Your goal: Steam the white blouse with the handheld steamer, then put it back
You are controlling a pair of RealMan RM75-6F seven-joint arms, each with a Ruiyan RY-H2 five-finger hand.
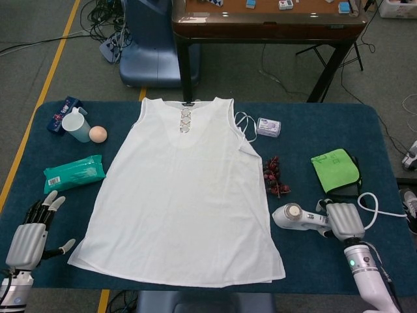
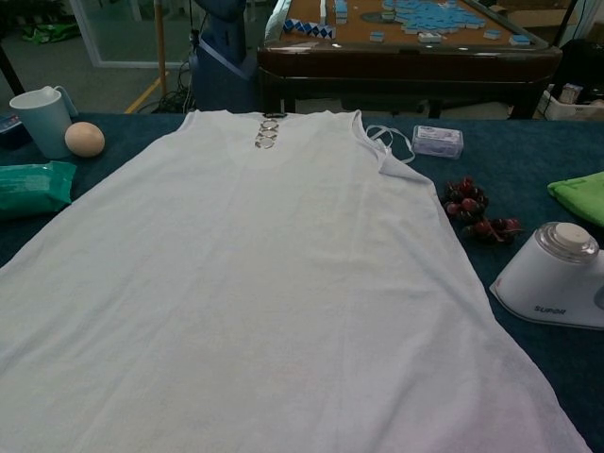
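The right hand (image 1: 343, 220) covers the steamer (image 1: 298, 217) handle; grip cannot be told. It should clasp firmly before lifting. The left hand's (image 1: 29, 233) fingers (image 1: 47, 203) are wide.

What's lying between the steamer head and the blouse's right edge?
Nothing: in the head view, only bare blue table separates the steamer from the blouse.

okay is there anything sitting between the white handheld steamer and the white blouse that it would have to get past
Nothing visible. The white handheld steamer lies just right of the white blouse on bare blue tablecloth; the dark red berry bunch sits further back.
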